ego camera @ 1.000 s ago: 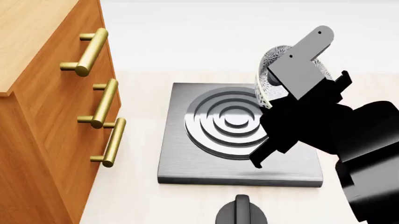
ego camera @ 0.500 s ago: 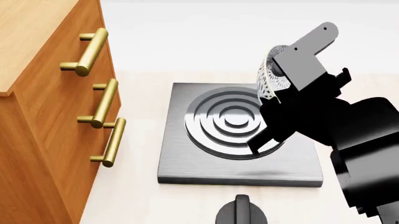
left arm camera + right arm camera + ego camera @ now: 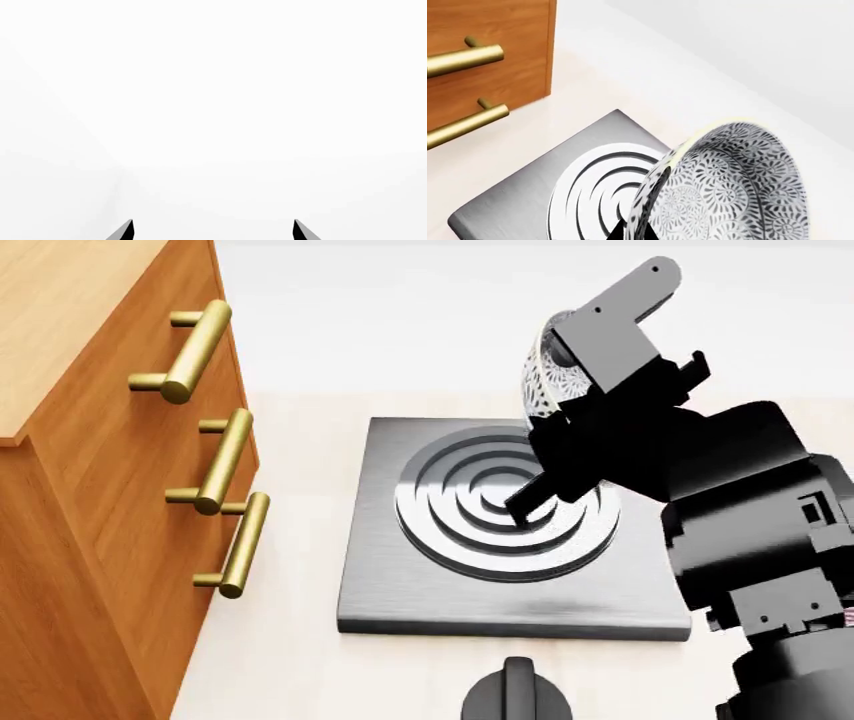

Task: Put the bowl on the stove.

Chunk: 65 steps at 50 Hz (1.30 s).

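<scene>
The speckled grey-blue bowl (image 3: 730, 190) hangs tilted on its side, and my right gripper (image 3: 634, 232) is shut on its rim. In the head view only a strip of the bowl (image 3: 543, 385) shows behind the right arm (image 3: 694, 475), above the far right part of the stove (image 3: 400, 590). The stove's ring burner (image 3: 467, 510) lies just below and left of the bowl, and the burner (image 3: 594, 190) sits under the bowl's rim in the right wrist view. My left gripper (image 3: 213, 233) is open before a blank white background, with nothing between its fingertips.
A wooden drawer cabinet (image 3: 107, 540) with brass handles (image 3: 220, 460) stands along the stove's left side. A black round knob (image 3: 515, 695) sits at the counter's near edge in front of the stove. A white wall runs behind the counter.
My right arm has carried the bowl left and slightly up, from over the stove's right edge to above the burner's far right part. The bowl stays tilted in the grip.
</scene>
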Motion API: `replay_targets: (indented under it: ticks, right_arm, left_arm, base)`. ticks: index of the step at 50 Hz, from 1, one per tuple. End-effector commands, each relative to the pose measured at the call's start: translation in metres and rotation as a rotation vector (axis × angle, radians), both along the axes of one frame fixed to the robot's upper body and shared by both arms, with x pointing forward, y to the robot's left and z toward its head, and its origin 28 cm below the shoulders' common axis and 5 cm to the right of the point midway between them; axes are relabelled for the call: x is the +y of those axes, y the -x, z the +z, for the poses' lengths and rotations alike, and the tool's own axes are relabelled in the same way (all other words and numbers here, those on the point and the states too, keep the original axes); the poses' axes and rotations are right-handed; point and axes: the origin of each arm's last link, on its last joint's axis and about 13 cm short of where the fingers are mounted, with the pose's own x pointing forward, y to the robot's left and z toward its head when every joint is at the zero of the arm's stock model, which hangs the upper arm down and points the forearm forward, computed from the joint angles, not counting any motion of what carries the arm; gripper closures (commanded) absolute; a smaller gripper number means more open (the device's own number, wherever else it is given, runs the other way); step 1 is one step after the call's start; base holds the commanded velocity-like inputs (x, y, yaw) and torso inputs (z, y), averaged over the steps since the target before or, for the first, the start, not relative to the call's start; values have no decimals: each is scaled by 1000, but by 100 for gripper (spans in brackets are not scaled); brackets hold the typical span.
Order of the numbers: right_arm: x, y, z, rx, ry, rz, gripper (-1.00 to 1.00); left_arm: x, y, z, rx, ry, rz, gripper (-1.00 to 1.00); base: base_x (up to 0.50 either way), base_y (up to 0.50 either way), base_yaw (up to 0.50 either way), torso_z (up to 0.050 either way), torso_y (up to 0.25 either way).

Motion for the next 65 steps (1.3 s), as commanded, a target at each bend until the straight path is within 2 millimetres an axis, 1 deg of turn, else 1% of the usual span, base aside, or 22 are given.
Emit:
replay_targets:
  ticks: [1,14,22,33,36,44,54,65]
  right_arm:
    - [8,-22,11,-13,22,26,100]
    - [24,-24,16,16,72,51,100]
    - [31,-24,15,36,95,54,100]
    - [41,-25,20,54,210,66,100]
    - [43,-25,21,59,278,69,100]
    - [50,-26,26,54,335,80,100]
    - [57,-26,28,62,331,86,100]
    - [56,-25,26,76,319,72,100]
  left_arm:
    - [0,-1,-1,0,7,8,-100]
    - [1,-2,-1,0,20,21,-100]
    - [2,-2,-2,0,30,22,-100]
    - [2,-3,-3,2,34,20,-100]
    - [2,-3,-3,2,35,20,-100]
    - [2,-3,-3,2,41,14,-100]
    - [3,-4,-4,9,43,32,-100]
    - [3,-4,-5,10,40,32,-100]
  base:
    - [0,0,0,0,0]
    - [0,0,0,0,0]
    - [0,0,0,0,1]
    - [0,0,0,0,0]
    - [0,0,0,0,0]
    - [0,0,0,0,0]
    - [0,0,0,0,1]
    - [0,0,0,0,0]
